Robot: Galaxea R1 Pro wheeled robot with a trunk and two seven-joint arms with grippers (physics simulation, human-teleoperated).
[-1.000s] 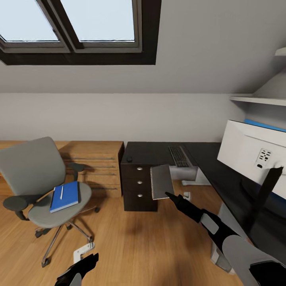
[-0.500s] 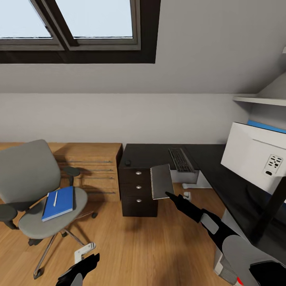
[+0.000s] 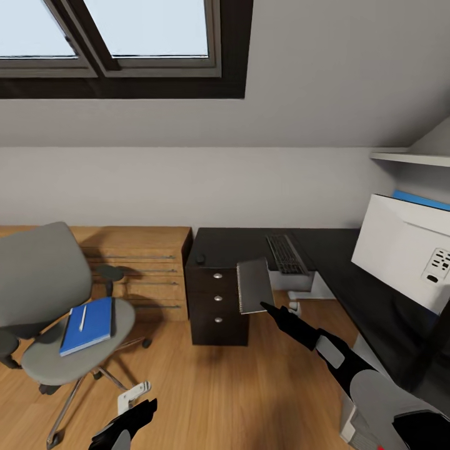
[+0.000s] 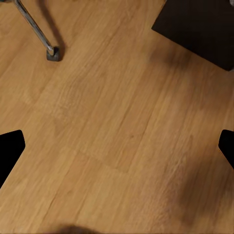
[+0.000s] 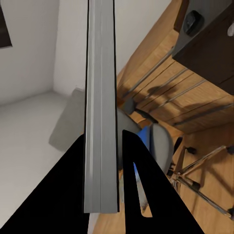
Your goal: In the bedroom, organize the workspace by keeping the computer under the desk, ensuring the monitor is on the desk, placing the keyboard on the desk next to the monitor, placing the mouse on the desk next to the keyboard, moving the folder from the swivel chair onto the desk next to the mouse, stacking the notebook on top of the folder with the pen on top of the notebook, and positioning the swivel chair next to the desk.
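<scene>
Sloped grey walls and a skylight frame my head view. The black worktop (image 3: 240,240) carries the keyboard (image 3: 284,253), mouse (image 3: 200,257) and monitor (image 3: 406,247). My right claw (image 3: 267,306) is clamped on the notebook (image 3: 254,285), held upright on its lower edge. The blue folder (image 3: 88,325), pen (image 3: 82,317) lying on it, sits on the swivel chair (image 3: 56,306), left of that claw and nearer my left claw (image 3: 134,417).

Left wrist: fingers spread wide over bare floor (image 4: 112,126).

Right wrist: notebook (image 5: 101,105) edge-on between the pads, long axis running away from the claw; I judge the folder must move first.
</scene>
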